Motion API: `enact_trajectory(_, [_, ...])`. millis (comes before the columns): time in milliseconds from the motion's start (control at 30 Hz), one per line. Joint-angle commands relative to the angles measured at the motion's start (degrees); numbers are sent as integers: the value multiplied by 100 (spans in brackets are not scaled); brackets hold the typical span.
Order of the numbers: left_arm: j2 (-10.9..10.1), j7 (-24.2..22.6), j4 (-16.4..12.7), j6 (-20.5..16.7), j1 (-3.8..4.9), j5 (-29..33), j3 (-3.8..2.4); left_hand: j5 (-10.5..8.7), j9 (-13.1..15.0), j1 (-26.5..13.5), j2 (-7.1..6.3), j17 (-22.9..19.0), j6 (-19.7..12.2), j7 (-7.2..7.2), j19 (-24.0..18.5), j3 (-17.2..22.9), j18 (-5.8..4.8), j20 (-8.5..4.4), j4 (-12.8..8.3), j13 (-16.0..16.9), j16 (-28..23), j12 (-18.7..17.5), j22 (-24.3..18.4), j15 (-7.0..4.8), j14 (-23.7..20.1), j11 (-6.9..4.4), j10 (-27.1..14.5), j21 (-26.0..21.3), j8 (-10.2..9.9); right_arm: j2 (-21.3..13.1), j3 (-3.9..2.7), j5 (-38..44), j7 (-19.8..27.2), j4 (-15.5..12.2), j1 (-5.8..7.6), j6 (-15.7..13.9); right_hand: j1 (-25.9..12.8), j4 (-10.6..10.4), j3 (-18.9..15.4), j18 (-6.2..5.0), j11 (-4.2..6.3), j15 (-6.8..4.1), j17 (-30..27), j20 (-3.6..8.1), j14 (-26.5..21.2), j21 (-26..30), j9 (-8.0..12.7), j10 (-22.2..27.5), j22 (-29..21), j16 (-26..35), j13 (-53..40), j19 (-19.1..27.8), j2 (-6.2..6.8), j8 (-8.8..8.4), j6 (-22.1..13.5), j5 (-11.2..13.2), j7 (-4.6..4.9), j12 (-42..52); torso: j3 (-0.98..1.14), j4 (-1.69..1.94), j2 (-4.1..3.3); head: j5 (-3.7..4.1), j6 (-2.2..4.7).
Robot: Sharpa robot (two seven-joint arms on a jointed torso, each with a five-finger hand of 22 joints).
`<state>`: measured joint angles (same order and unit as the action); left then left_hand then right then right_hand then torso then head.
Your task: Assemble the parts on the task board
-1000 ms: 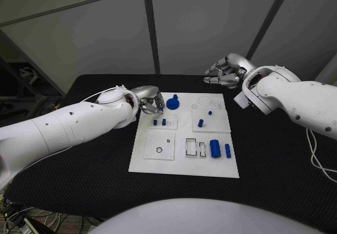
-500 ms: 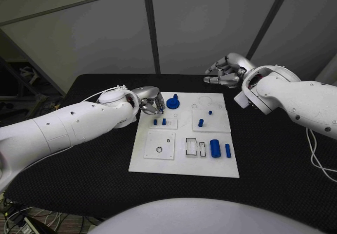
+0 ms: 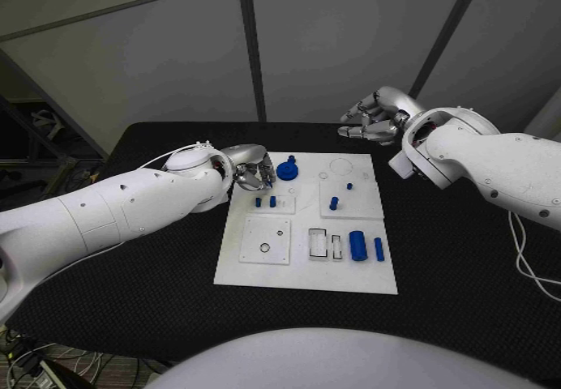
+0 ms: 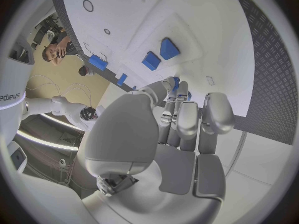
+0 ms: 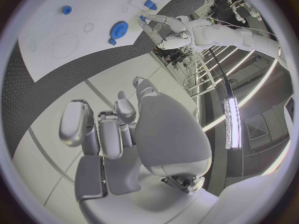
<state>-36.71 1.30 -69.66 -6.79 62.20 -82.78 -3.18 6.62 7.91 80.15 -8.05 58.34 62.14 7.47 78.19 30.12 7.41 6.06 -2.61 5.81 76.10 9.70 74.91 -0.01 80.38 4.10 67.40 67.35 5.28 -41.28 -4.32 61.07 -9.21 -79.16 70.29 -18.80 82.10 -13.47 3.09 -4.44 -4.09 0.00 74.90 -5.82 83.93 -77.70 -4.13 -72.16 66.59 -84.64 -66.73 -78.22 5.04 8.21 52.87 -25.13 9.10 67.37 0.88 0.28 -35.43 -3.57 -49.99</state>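
The white task board lies in the middle of the table. My left hand hovers over its far left corner, just left of the blue gear. Its fingers are curled together, and a small blue part shows pinched at their tips. Two short blue pegs stand in the plate right below that hand. Further blue pegs stand in the far right plate. A thick blue cylinder and a thin one lie near the right edge. My right hand hangs past the board's far right corner, fingers curled in, holding nothing.
The near left plate has two small holes, and a rectangular slot sits beside the cylinders. Black table surface surrounds the board on all sides. The right forearm reaches over the table's right side.
My left hand has crept slightly toward the gear. The right hand and the parts on the board have stayed where they were.
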Motion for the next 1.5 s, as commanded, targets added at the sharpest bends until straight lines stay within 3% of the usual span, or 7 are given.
enact_trajectory(33, [9,-22,-4,122,0,30,-3,-26,-4,-72,-3,-10,21,11,-37,27,-226,-2,-20,10,-15,-34,406,5,-19,5,52,-33,-28,4,-2,26,26,0,10,12,17,-6,43,-36,12,-40,693,11,394,36,-3,-30,7,24,-8,27,-48,30,0,-37,0,9,-1,-1,3,0,-1])
enact_trajectory(600, [30,48,51,225,-8,31,-1,-53,-34,-179,-41,-96,-10,8,-85,-53,-212,4,-6,28,-41,-114,387,12,-56,17,23,-115,-81,9,-2,26,25,8,9,9,13,-9,48,-37,13,-42,693,13,396,40,-3,-36,4,26,-3,24,-51,35,4,-40,-1,8,0,-3,0,0,-1])
enact_trajectory(833, [41,52,64,205,-9,31,0,-48,-149,-255,-118,-254,-335,25,-152,-104,-195,49,-11,10,-98,-264,350,78,-139,101,-193,-241,-184,9,-2,26,26,14,9,6,13,-9,48,-37,13,-42,693,13,396,40,-3,-36,4,26,-3,24,-51,35,4,-40,-1,8,2,3,2,8,-1])
enact_trajectory(1000, [28,60,63,162,-10,31,0,-48,-318,-300,-165,-367,-819,-42,-198,-148,-178,115,-13,-13,-120,-395,320,158,-202,196,-430,-349,-180,6,-2,26,26,26,9,3,13,-9,49,-39,14,-42,685,14,394,46,-3,-22,-7,32,18,29,-50,36,4,-40,-1,-12,2,4,4,8,-1])
enact_trajectory(1267, [-27,68,31,58,-17,30,0,-23,-421,-318,-188,-581,-1158,-120,-284,-275,-139,171,-18,-14,-185,-455,249,213,-308,262,-645,-552,-178,-11,-2,40,20,51,6,-6,42,12,62,-45,15,-45,675,17,392,73,2,64,-45,43,123,44,-25,31,-14,-42,-1,-119,-1,7,8,11,1])
enact_trajectory(1400, [-87,67,2,-39,-22,30,-2,-2,-427,-303,-174,-715,-1326,-169,-332,-349,-117,187,-20,-4,-230,-442,205,228,-367,280,-736,-668,-178,-33,-2,153,1,63,-7,17,92,28,121,-58,18,-49,678,22,394,129,3,528,-121,50,726,76,-16,41,-16,-12,-2,-751,-2,6,11,12,18])
enact_trajectory(1500, [-164,48,-37,-119,-23,55,-12,7,-422,-295,-162,-814,-1345,-169,-371,-377,-100,193,-19,-1,-270,-439,169,234,-410,289,-783,-754,-170,-64,-2,384,-17,70,-19,95,193,29,262,-109,38,-63,487,39,345,311,-1,1374,-391,204,2061,204,9,71,48,137,-14,-2205,-3,5,12,16,35])
